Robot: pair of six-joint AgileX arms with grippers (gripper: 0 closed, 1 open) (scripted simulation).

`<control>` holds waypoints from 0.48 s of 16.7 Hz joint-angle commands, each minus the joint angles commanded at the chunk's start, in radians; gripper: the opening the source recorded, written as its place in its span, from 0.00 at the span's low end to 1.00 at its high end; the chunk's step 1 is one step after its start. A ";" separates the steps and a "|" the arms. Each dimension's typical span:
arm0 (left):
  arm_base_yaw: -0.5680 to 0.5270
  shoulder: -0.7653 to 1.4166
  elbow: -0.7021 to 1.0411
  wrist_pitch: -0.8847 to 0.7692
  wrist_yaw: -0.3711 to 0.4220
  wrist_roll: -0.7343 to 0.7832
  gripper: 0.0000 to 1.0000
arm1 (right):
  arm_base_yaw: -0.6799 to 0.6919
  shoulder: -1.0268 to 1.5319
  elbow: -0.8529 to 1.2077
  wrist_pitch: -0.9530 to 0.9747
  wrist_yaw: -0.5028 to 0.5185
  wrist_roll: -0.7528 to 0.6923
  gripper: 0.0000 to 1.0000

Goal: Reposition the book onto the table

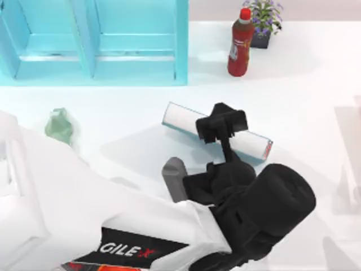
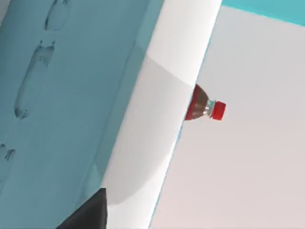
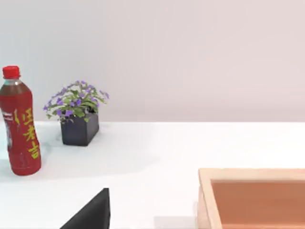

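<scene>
The book [image 1: 183, 118] shows edge-on near the middle of the table [image 1: 304, 96], with white page edges, a thin light-blue cover and a red mark at its right end. It casts a shadow to its lower left, so it seems to hang a little above the surface. My left gripper [image 1: 221, 129] is shut on its middle, reaching in from the lower left. In the left wrist view the book's blue cover [image 2: 62, 105] and white pages lie close by, beside one dark finger [image 2: 90, 214]. My right arm is parked at the right; one dark finger [image 3: 93, 212] shows.
The turquoise shelf unit [image 1: 96, 39] stands at the back left. A red bottle [image 1: 241, 42] and a small potted plant [image 1: 264, 20] stand at the back right. A pale green object [image 1: 59, 125] lies at the left. A wooden box [image 3: 252, 198] sits near my right gripper.
</scene>
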 joint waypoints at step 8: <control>-0.199 -0.125 0.055 -0.423 -0.121 -0.441 1.00 | 0.000 0.000 0.000 0.000 0.000 0.000 1.00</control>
